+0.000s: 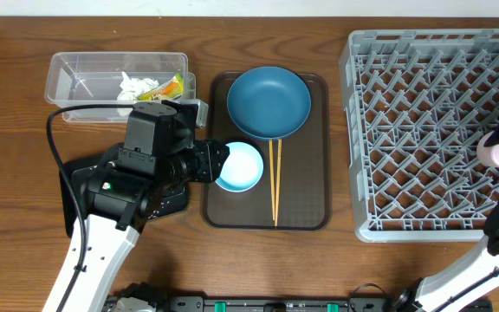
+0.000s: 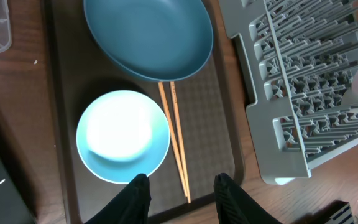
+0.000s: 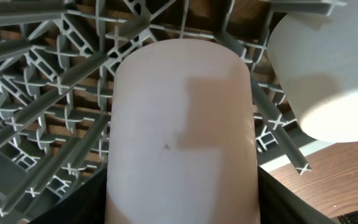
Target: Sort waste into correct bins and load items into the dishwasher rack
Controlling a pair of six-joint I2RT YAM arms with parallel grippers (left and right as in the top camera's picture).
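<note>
Waste side judged mostly done: crumpled white tissue [image 1: 131,84] and yellow-green snack wrapper [image 1: 167,87] lying inside clear tub [image 1: 68,74], toward back-left corner of bench. Black tray not made out for certain, probably under left arm. Dark surface with a few pale specks at lower left of left wrist view, too small to call rice. Not yet loaded, all on brown serving tray [image 1: 314,208] at mid-bench: blue plate [image 1: 268,102] at tray's far end, small bowl [image 1: 239,166] at near-left, two chopsticks [image 1: 275,186] just right of bowl, far ends at plate rim. Left gripper [image 2: 180,183] high over tray's left edge, fingers apart, holding nothing, one finger just beside bowl rim in overhead view. Bowl judged the next pick. Right gripper [image 3: 180,208] clamped on pink cup [image 3: 179,124] over pegs near right edge of dishwasher rack [image 1: 405,130]. White cup [image 3: 328,68] just beside it, already in rack. Left to do, by this reading: seat pink cup, then load bowl, plate and chopsticks. Rice scraps unconfirmed.
</note>
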